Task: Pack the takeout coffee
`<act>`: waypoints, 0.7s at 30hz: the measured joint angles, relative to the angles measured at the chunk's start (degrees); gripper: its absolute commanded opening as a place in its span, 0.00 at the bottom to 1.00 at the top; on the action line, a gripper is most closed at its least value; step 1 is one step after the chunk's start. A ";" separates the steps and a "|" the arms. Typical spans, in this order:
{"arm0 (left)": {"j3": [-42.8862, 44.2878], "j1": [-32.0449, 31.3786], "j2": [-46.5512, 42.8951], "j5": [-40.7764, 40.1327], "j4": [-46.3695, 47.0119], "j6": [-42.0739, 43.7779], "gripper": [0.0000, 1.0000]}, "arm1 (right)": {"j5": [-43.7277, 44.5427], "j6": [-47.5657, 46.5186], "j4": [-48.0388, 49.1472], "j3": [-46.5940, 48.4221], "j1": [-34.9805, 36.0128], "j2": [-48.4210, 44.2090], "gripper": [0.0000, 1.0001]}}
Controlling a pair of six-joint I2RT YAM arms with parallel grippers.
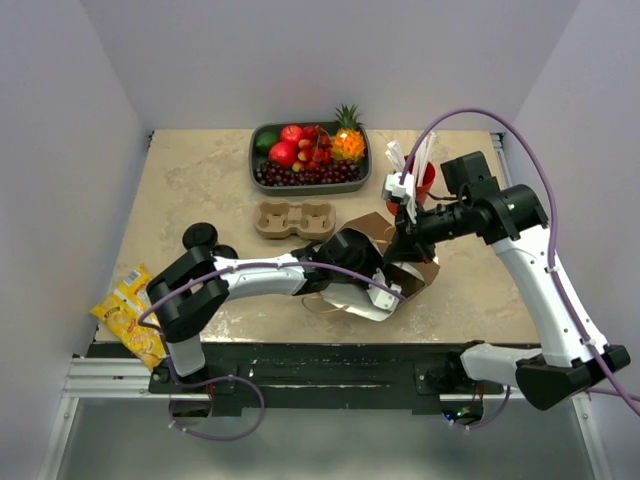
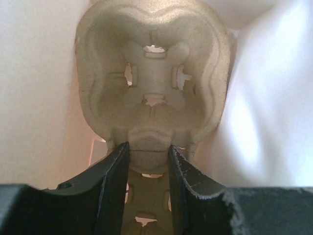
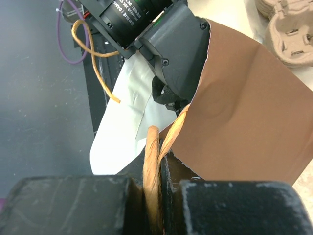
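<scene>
Seating the cardboard cup carrier (image 2: 151, 88) in the paper bag (image 3: 244, 107) looks like the step you're on. In the left wrist view, your left gripper (image 2: 149, 166) is clenched on the carrier's narrow middle, between its two wells, with the bag's white walls on both sides of the frame. Your right gripper (image 3: 155, 196) is pinched tight on the bag's twisted paper handle (image 3: 152, 147), holding the mouth up.

The takeout coffee (image 1: 200, 237) isn't packed yet. It stands at the left of the top view, just beside your left arm and well apart from the bag, with only its black lid showing.

Next, I'd judge, you need the carrier lying flat with its wells facing up before you let go. Then draw the left arm straight out so it doesn't drag the bag, and keep the right hand's hold on the handle.
</scene>
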 measured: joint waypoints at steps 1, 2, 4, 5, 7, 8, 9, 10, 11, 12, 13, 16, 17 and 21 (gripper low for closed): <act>-0.26 0.04 -0.04 0.59 0.44 0.09 0.00 | -0.07 -0.02 -0.11 0.00 0.04 0.11 0.00; -0.55 0.13 -0.15 1.27 0.81 0.42 0.00 | -0.42 -0.02 -0.26 0.00 0.04 0.28 0.00; -1.07 0.31 -0.48 2.19 1.31 0.87 0.00 | -1.03 -0.07 -0.42 0.00 0.04 0.63 0.00; -1.49 0.44 -0.72 2.56 1.73 1.03 0.00 | -1.36 -0.09 -0.42 0.00 0.07 0.81 0.00; -2.40 0.63 -1.29 2.78 2.49 1.42 0.00 | -1.68 -0.28 -0.39 0.00 0.07 1.07 0.00; -2.91 0.70 -1.60 2.75 2.91 1.70 0.01 | -1.86 -0.35 -0.35 0.00 0.07 1.16 0.00; -3.28 0.72 -1.84 2.75 3.26 2.12 0.03 | -2.12 -0.46 -0.35 0.00 0.07 1.25 0.00; -3.50 0.72 -1.99 2.73 3.48 2.49 0.06 | -2.45 -0.48 -0.37 0.00 0.07 1.36 0.00; -3.50 0.74 -2.05 2.71 3.54 2.82 0.09 | -2.67 -0.50 -0.39 0.00 0.09 1.42 0.00; -3.52 0.79 -2.12 2.60 3.74 3.04 0.11 | -2.84 -0.50 -0.39 0.02 0.09 1.49 0.00; -3.61 0.83 -2.29 2.29 3.89 3.39 0.13 | -2.91 -0.50 -0.37 0.11 0.07 1.51 0.00; -4.22 0.87 -2.99 1.09 4.68 3.87 0.24 | -2.99 -0.50 -0.35 0.52 0.11 1.53 0.00; -4.22 0.87 -3.19 0.79 4.72 3.89 0.35 | -2.99 -0.48 -0.33 0.66 0.11 1.53 0.00; -4.22 0.87 -3.91 -0.72 4.76 3.96 0.48 | -3.02 -0.39 -0.28 0.98 0.11 1.46 0.00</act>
